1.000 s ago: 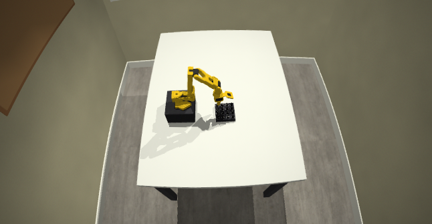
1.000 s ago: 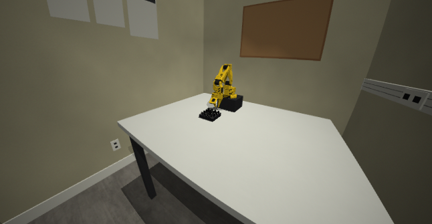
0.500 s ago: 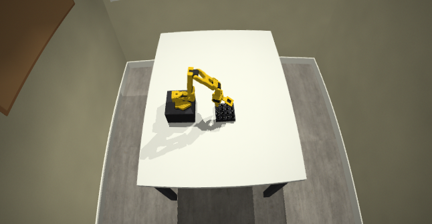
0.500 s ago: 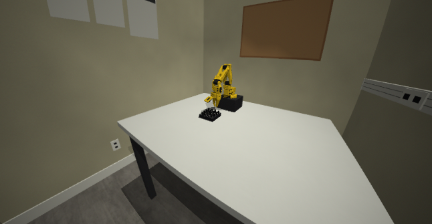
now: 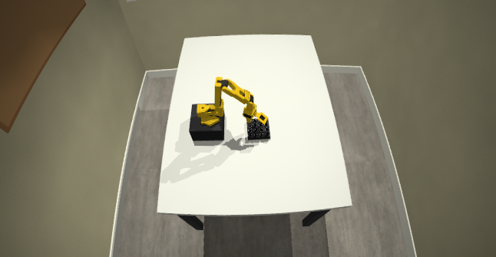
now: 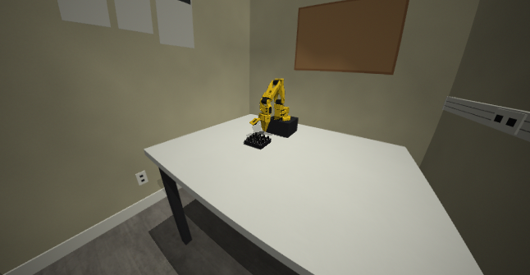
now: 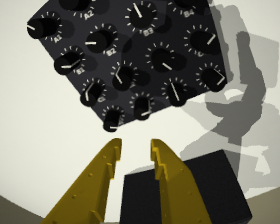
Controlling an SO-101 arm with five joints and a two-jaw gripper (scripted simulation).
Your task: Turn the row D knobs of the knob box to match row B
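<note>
I have one knob box (image 5: 259, 138) (image 6: 258, 144) (image 7: 126, 55) on one white bench (image 5: 253, 177) (image 6: 320, 173), and it is the only knob box I can see. My single yellow arm (image 5: 234, 90) (image 6: 274, 91) rises from one black block (image 5: 207, 133) (image 6: 283, 127) (image 7: 223, 180), which stands apart from the box on the side where row D lies.

My one tool (image 5: 249, 120) (image 6: 264, 130) (image 7: 136, 144) hangs by the row D edge of the box, pointing downward. From the wrist I see its two fingers with a narrow gap between them and nothing held.

The wrist view gives me fourteen knobs, counting those cut off by its edge: two in row A, four in row B, four in row C and four in row D. The row D knobs are D1 (image 7: 111, 122), D2 (image 7: 142, 109), D3 (image 7: 177, 95) and D4 (image 7: 213, 80); D1 is at the same side of the box as A1 (image 7: 38, 28). Row B's are B1 (image 7: 66, 65), B2 (image 7: 100, 42), B3 (image 7: 140, 17) and B4 (image 7: 186, 3), the last only partly in my view. I can't make out the marks from the top or exterior views.
</note>
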